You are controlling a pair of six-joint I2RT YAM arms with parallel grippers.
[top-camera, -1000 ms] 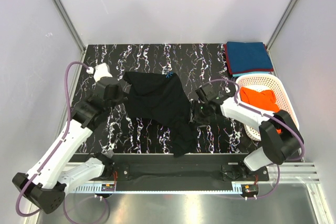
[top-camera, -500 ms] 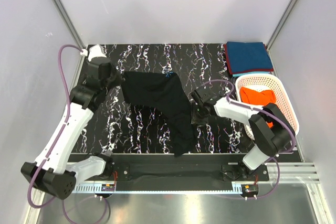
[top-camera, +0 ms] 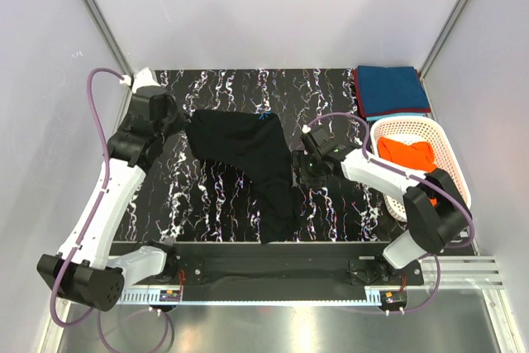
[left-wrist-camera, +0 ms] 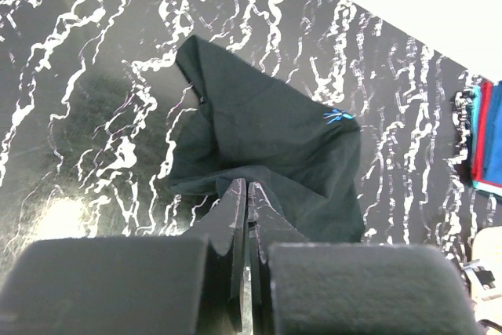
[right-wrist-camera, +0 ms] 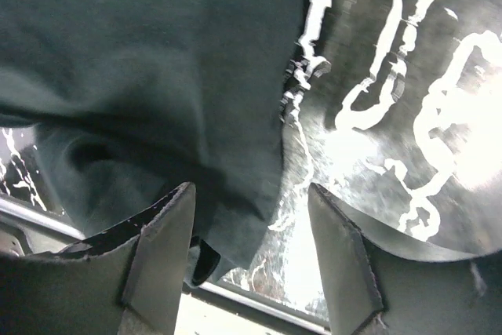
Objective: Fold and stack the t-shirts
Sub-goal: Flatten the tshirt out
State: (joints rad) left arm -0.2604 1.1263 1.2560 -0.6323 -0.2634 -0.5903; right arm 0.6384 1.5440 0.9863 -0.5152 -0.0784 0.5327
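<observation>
The black t-shirt (top-camera: 248, 159) lies crumpled in the middle of the table, with a tail trailing to the front edge. My left gripper (top-camera: 183, 126) is shut on its left edge; the left wrist view shows the jaws (left-wrist-camera: 247, 187) pinching a fold of the black t-shirt (left-wrist-camera: 274, 131). My right gripper (top-camera: 302, 167) is open at the shirt's right edge; in the right wrist view the black t-shirt's (right-wrist-camera: 141, 60) hem lies between the spread jaws of the gripper (right-wrist-camera: 251, 202). The teal-blue t-shirt (top-camera: 393, 88) lies folded on the dark red one (top-camera: 358, 95) at the back right. The orange t-shirt (top-camera: 407, 157) sits in the basket.
The white lattice basket (top-camera: 445, 150) stands at the right edge, just in front of the folded stack. Grey walls close the table's left, back and right sides. The marbled black tabletop (top-camera: 215, 204) shows on the left and along the back.
My left gripper has moved back and to the left, pulling the shirt's left edge with it. My right gripper has shifted slightly back along the right edge, and the shirt's tail has drawn in leftward.
</observation>
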